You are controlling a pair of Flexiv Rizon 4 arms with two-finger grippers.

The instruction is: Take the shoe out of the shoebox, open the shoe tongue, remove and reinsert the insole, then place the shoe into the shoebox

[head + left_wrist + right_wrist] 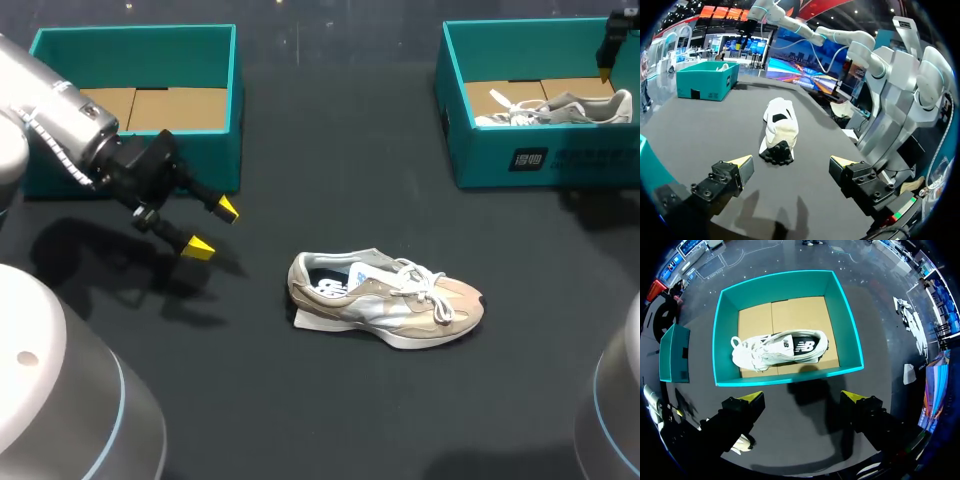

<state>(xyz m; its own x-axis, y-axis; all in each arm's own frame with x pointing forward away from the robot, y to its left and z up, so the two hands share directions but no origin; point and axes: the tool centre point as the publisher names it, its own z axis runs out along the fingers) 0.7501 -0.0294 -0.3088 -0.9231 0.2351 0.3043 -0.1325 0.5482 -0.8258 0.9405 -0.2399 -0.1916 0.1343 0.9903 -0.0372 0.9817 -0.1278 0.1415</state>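
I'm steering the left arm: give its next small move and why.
Probably advance the left gripper toward the sneaker, heel end first: its jaws are open and empty, and the sneaker lies untouched on the table straight ahead of them.

In the head view the right end effector [610, 50] was mostly cut off by the corner, so its fingers were hard to make out there. The right shoebox [530, 150] ran off the edge. Its front wall hid the bottom of the shoe inside [555, 108]. The left arm [60, 120] covered a corner of the left shoebox [135, 55]. From the left wrist, the loose shoe [780, 122] had its heel nearest the camera.
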